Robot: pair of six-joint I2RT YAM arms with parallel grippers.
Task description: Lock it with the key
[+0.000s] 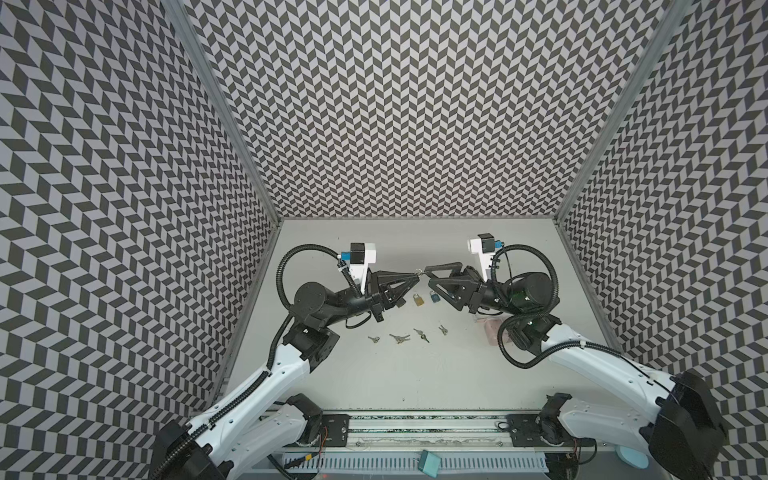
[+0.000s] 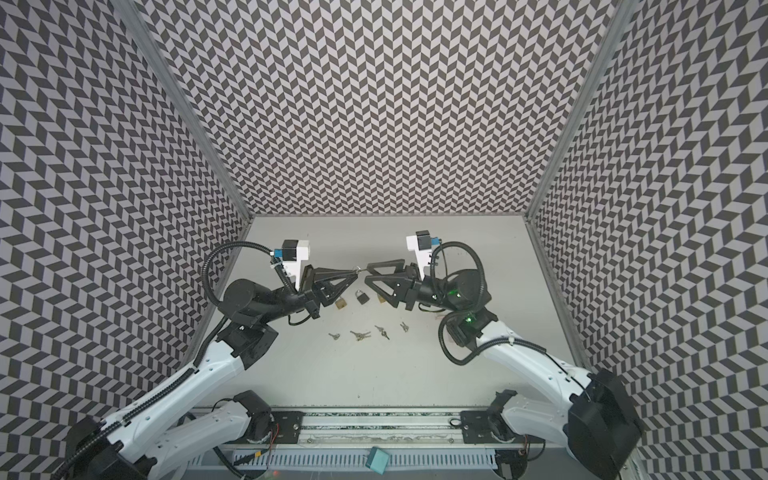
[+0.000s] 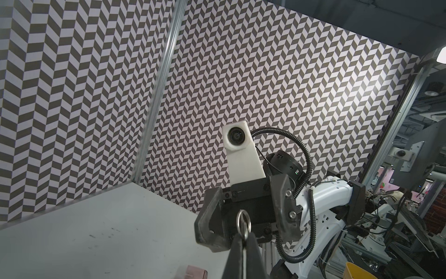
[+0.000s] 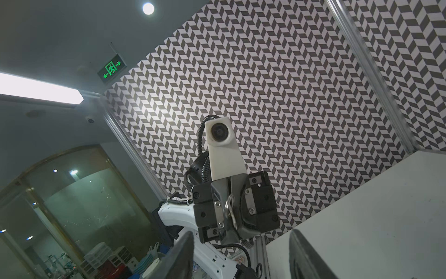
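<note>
My left gripper (image 1: 415,276) is raised above the middle of the table and shut on a small silver key (image 3: 243,232). The key ring (image 3: 243,223) sticks out past its fingertips. My right gripper (image 1: 429,276) faces it tip to tip, open, with the ring just in front of its jaws and nothing between its fingers (image 4: 183,253). In the right wrist view the key (image 4: 230,210) hangs at the left gripper's tips. On the table below lie a brass padlock (image 1: 418,300) and a dark blue padlock (image 1: 434,296), both apart from the grippers.
Several loose keys (image 1: 400,338) lie in a row on the white table (image 1: 415,382), nearer the front than the padlocks. A pale pink object (image 1: 490,330) sits under the right arm. A teal box (image 1: 428,460) rests on the front rail. Patterned walls enclose three sides.
</note>
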